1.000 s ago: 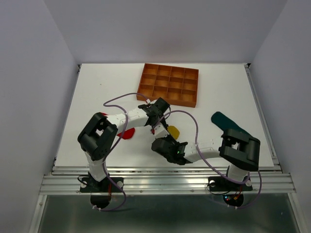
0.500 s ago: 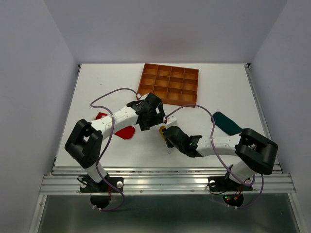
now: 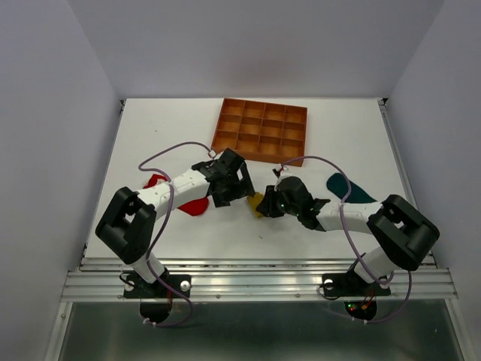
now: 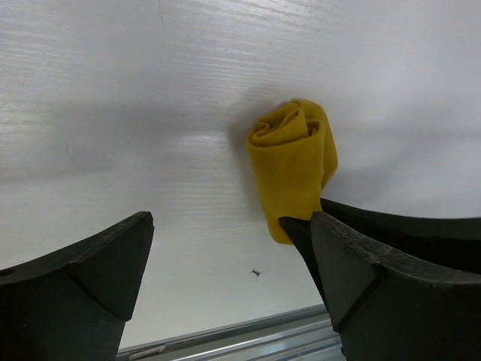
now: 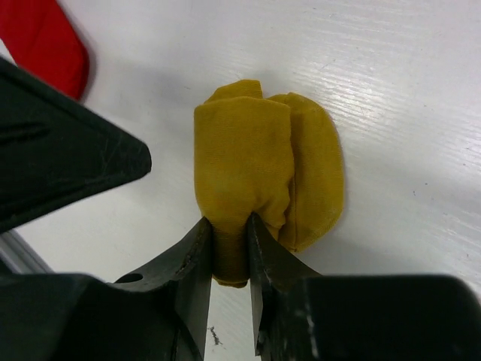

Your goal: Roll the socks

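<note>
A yellow sock (image 3: 258, 204) (image 4: 293, 169) lies on the white table as a small rolled bundle. My right gripper (image 3: 268, 204) (image 5: 229, 229) is shut on the near end of the yellow sock (image 5: 259, 162). My left gripper (image 3: 239, 188) (image 4: 225, 226) stands open just left of the bundle, nothing between its fingers. A red sock (image 3: 197, 207) (image 5: 45, 37) lies flat under the left arm. A dark teal sock (image 3: 350, 189) lies flat at the right, partly hidden by the right arm.
An orange-brown gridded tray (image 3: 278, 159) stands at the back middle of the table. Purple cables loop over both arms. The metal rail of the table's near edge (image 4: 248, 342) shows in the left wrist view.
My left gripper has opened and let go of the yellow sock, drawing back a little to the left. The right gripper has turned in place, still pinching the sock.
</note>
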You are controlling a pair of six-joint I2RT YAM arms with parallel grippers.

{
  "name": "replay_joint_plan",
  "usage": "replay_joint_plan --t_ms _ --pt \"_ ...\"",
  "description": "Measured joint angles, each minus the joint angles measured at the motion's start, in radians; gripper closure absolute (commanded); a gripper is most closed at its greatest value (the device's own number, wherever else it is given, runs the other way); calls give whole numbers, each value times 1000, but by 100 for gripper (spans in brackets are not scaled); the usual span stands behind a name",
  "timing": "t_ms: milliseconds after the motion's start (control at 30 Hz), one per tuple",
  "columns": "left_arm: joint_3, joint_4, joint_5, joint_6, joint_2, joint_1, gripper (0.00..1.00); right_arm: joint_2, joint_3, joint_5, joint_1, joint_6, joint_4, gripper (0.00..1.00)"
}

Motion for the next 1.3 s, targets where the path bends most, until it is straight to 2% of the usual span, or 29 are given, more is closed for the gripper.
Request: replay_joint_plan --t_ms 267,533,667,800,1100,1200,1300 --pt "-7 54 51 31 3 0 16 71 0 -245 -123 73 79 87" --pt "-2 89 85 60 79 0 29 146 27 -409 -195 96 113 85" --pt "13 90 89 69 116 0 31 191 49 -490 -225 106 123 85" --pt "29 91 90 76 131 0 32 223 68 -550 -248 114 126 85" --pt "47 105 99 87 166 2 40 257 82 -613 -274 122 132 83" --pt "51 108 101 87 172 4 47 272 88 -636 -284 125 135 82" --pt "51 121 104 86 174 7 61 276 88 -645 -289 125 138 81"
